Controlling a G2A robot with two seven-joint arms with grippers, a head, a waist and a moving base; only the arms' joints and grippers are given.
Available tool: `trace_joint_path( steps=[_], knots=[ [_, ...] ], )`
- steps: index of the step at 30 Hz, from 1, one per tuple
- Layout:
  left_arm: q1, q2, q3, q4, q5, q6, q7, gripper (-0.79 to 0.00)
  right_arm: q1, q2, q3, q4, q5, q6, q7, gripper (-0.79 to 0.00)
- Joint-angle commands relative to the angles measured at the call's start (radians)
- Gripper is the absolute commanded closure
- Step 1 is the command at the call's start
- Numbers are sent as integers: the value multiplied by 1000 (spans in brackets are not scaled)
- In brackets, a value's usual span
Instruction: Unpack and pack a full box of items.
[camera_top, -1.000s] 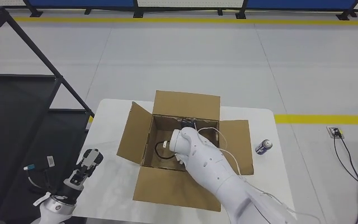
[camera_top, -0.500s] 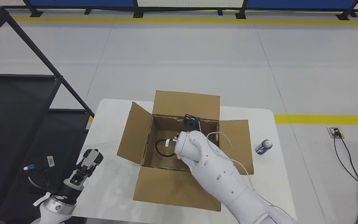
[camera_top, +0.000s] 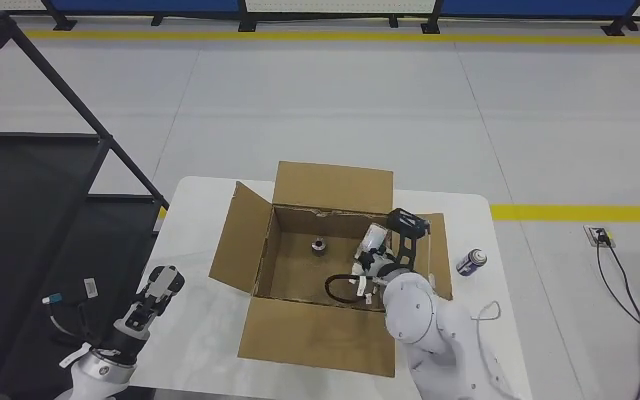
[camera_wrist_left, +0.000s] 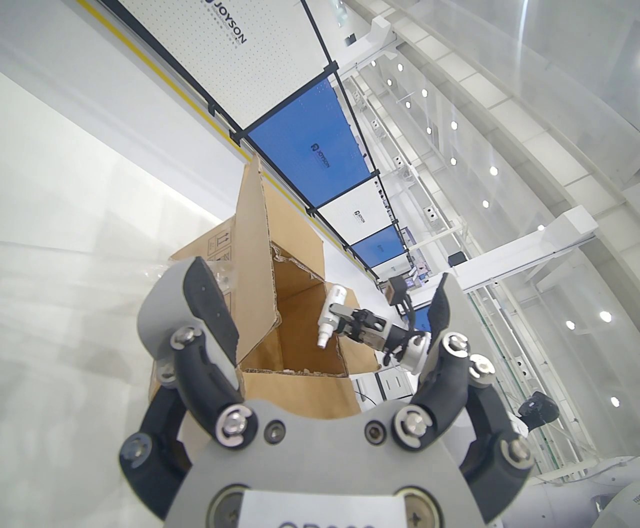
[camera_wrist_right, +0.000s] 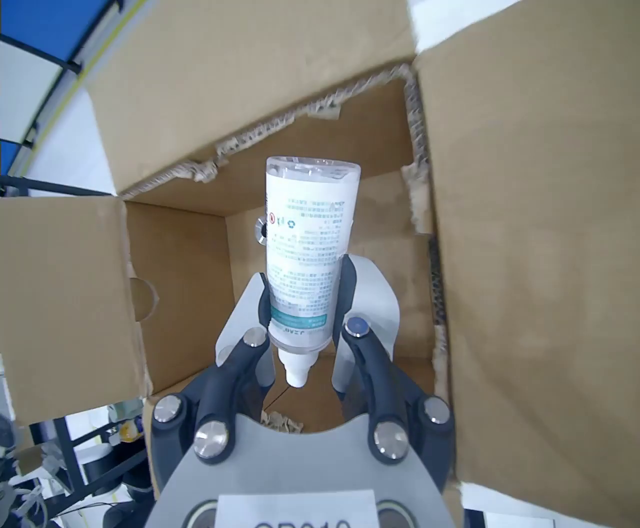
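An open cardboard box (camera_top: 300, 330) stands mid-table with its flaps spread. My right gripper (camera_top: 379, 254) hangs over the box's right side, shut on a white spray bottle (camera_top: 373, 238). In the right wrist view the bottle (camera_wrist_right: 310, 235) sits between the fingers (camera_wrist_right: 348, 280), nozzle toward the wrist, above the box floor (camera_wrist_right: 185, 280). A small round item (camera_top: 318, 243) lies on the box floor near the far wall. My left gripper (camera_top: 164, 281) rests open and empty at the table's near left corner. From the left wrist view the box (camera_wrist_left: 260, 280) and the held bottle (camera_wrist_left: 331, 310) show beyond it.
A small can (camera_top: 470, 262) stands on the white table (camera_top: 200, 230), right of the box's right flap (camera_top: 425, 255). A black cable (camera_top: 338, 288) loops from my right arm over the box's near side. A black frame (camera_top: 80, 120) borders the table's left.
My right arm has drawn back from deep inside the box toward its right side, lifting the white bottle. The small round item on the box floor is now uncovered. My left arm stayed still.
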Motion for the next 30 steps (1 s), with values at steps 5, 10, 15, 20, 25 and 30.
trace_joint_path(
  steps=[5, 10, 15, 20, 25, 30],
  knots=[
    [0, 0, 0, 0, 0, 0, 0, -785, -277, 24, 229, -317, 101, -97, -68, 0],
    [0, 0, 0, 0, 0, 0, 0, -785, -492, 23, 438, -428, 289, -118, -201, 0],
    [0, 0, 0, 0, 0, 0, 0, -785, -606, 30, 586, -404, 373, -132, -153, 0],
    [0, 0, 0, 0, 0, 0, 0, -785, -538, 44, 635, -231, 359, -110, -84, 0],
    [0, 0, 0, 0, 0, 0, 0, -785, -348, 70, 588, -11, 226, -145, 39, 0],
    [0, 0, 0, 0, 0, 0, 0, -785, -184, 84, 540, 157, 125, -98, 98, 0]
  ],
)
